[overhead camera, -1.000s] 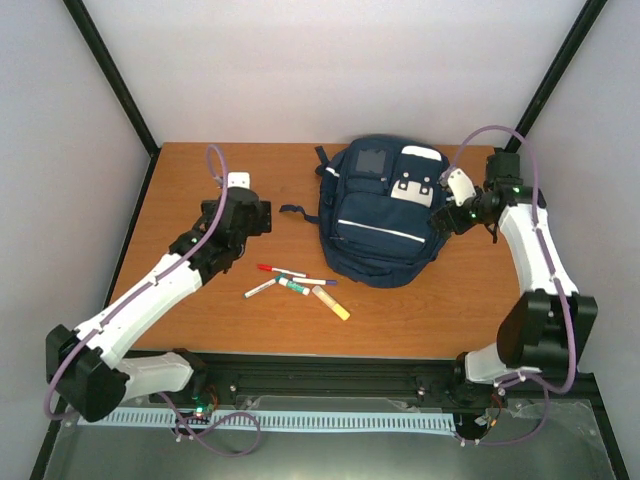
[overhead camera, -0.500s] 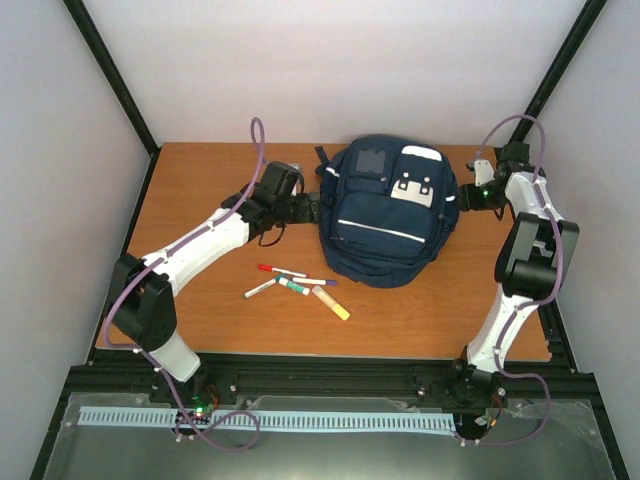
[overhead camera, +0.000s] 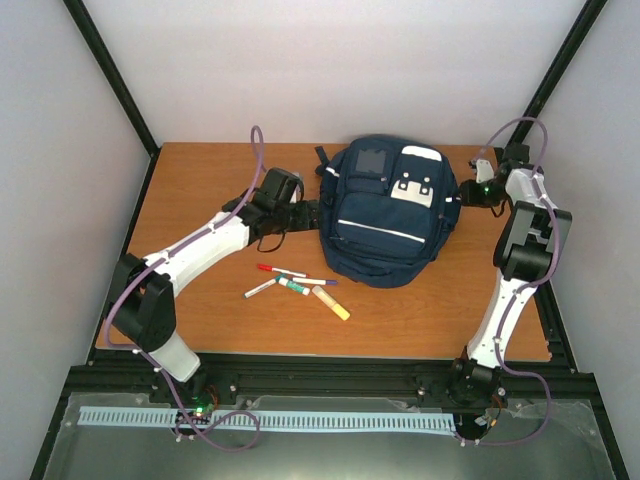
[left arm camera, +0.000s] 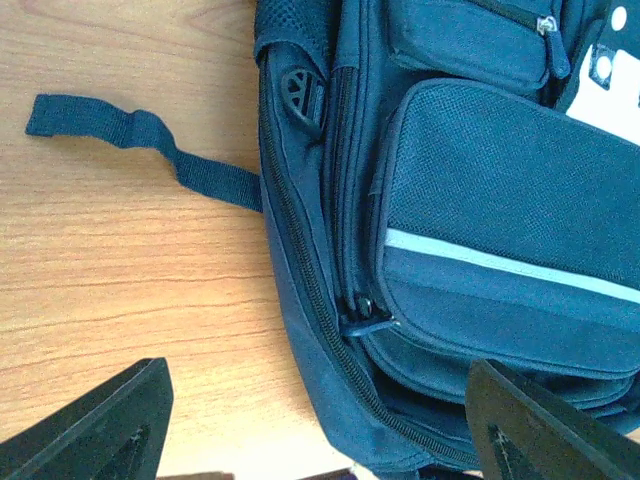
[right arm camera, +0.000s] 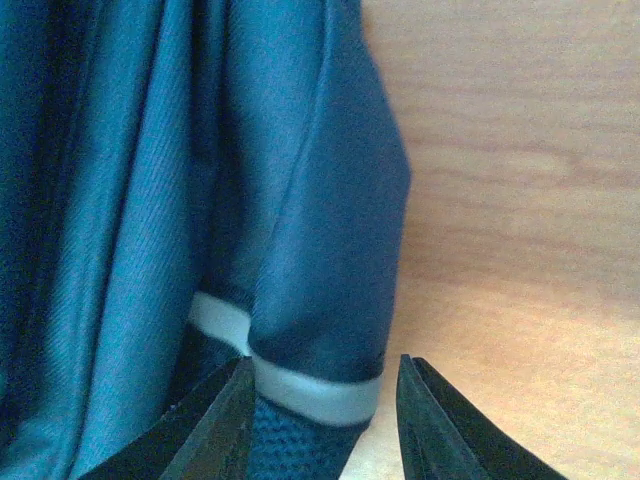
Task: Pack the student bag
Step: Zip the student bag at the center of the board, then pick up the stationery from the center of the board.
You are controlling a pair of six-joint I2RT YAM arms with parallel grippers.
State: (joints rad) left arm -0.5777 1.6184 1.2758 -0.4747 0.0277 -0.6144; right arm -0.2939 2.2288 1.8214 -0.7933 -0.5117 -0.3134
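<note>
The student bag [overhead camera: 385,215], navy with white stripes and patches, lies flat at the back middle of the table. My left gripper [overhead camera: 308,210] is at its left side. In the left wrist view my left gripper [left arm camera: 320,445] stands wide open, straddling the bag's [left arm camera: 480,200] zippered edge; a zip pull [left arm camera: 365,322] lies just ahead. My right gripper [overhead camera: 468,192] is at the bag's right side. In the right wrist view my right gripper [right arm camera: 325,405] is open but narrowed around a fabric fold with a white stripe [right arm camera: 310,390]; a small gap shows at the right finger.
Several markers [overhead camera: 290,280] and a yellow stick [overhead camera: 332,302] lie on the wood in front of the bag. A loose dark strap [left arm camera: 120,130] trails left from the bag. Black frame posts stand at the table's back corners.
The left arm swung from the left of the table to the bag's left edge. The right gripper shifted back along the bag's right side. Both grippers narrowed, the right far more.
</note>
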